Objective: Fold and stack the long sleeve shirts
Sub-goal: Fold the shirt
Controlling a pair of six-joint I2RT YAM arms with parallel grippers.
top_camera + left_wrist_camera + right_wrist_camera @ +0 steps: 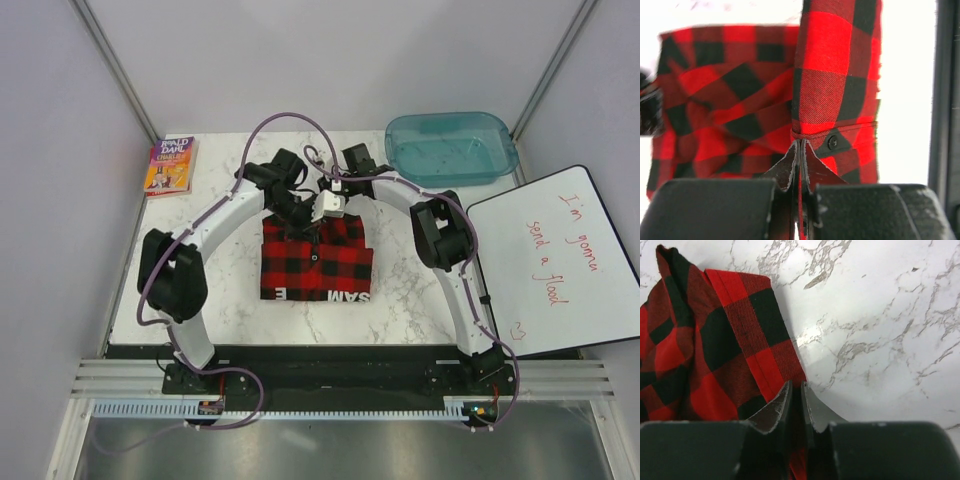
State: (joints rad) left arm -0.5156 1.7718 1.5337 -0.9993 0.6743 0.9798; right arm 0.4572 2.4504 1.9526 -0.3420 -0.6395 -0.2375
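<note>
Long sleeve shirt [316, 262] is lying at the middle of the marble table [420, 300] as a partly folded red-and-black rectangle, its white lettering showing along the near edge. Both arms are reaching over its far edge. The left gripper [800, 146] is pinching plaid fabric between closed fingers, just below a band with a dark button [832, 142] that looks like a cuff. The right gripper [796, 387] is likewise clamping a folded edge of the cloth just above the bare marble. Gripping the far side at two points is probably meant to keep the edge straight while it is being carried over for the next fold. Only one shirt is showing, so no stack is forming yet. One paperback book [170, 166], one teal tub [450, 148] and one whiteboard [555, 265] are sitting well apart from the shirt.
</note>
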